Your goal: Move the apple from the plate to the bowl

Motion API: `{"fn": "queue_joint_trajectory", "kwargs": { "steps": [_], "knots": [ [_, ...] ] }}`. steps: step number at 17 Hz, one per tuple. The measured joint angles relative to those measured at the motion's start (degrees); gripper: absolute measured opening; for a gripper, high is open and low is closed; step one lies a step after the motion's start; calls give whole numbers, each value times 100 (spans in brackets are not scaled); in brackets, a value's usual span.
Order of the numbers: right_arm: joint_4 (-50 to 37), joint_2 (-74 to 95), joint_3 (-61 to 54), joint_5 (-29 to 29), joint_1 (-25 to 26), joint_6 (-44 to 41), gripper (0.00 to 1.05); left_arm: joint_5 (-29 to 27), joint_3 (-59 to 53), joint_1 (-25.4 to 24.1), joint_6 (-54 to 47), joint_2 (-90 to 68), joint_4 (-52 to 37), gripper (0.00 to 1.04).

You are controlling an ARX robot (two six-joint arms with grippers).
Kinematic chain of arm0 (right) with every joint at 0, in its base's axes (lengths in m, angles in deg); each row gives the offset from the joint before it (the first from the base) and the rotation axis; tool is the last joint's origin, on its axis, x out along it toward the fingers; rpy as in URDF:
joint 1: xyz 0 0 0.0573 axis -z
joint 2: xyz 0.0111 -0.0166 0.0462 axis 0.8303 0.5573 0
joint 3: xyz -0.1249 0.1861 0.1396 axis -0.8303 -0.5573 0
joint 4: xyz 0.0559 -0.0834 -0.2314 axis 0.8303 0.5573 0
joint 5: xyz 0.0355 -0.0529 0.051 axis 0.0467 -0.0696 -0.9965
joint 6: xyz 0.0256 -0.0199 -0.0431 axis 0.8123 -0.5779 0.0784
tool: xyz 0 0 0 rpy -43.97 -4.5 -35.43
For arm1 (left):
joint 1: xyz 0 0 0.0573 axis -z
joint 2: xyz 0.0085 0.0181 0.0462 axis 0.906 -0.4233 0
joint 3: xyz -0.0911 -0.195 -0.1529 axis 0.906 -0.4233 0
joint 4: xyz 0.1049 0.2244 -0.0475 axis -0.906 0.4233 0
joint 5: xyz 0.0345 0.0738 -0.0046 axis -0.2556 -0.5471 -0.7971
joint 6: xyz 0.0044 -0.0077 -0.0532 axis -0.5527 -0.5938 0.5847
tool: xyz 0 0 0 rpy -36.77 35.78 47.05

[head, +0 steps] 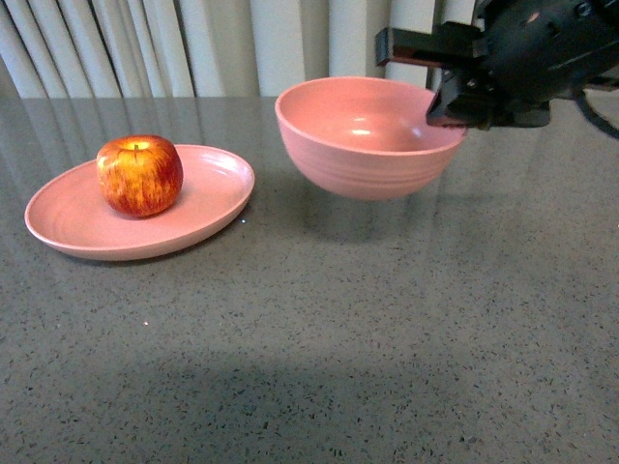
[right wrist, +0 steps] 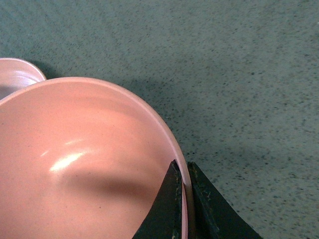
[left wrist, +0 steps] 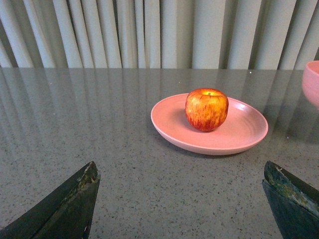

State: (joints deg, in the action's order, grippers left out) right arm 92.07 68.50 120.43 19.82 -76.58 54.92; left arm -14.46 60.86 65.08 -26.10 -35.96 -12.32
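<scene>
The apple (head: 139,175) sits stem-up on the plate (head: 218,188), left of the bowl (head: 358,159). It looks firm, smooth and weighty, likely to roll, so grip across its widest middle. The left gripper (left wrist: 179,168) gapes wide and empty, facing it, nothing between. The right gripper (right wrist: 183,168) pinches the bowl's rim, crowding that side.

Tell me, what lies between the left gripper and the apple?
Left wrist view: only bare tabletop, then the plate's near rim, before the apple.
</scene>
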Motion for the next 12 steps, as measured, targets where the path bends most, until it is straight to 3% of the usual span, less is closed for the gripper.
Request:
{"fn": "queue_joint_trajectory", "kwargs": {
  "steps": [6,12],
  "knots": [
    [28,555,466,264,-363,131,3,-2,0,0,0,0,-2,98],
    [20,920,658,439,-365,275,3,0,0,0,0,0,-2,98]
  ]
}}
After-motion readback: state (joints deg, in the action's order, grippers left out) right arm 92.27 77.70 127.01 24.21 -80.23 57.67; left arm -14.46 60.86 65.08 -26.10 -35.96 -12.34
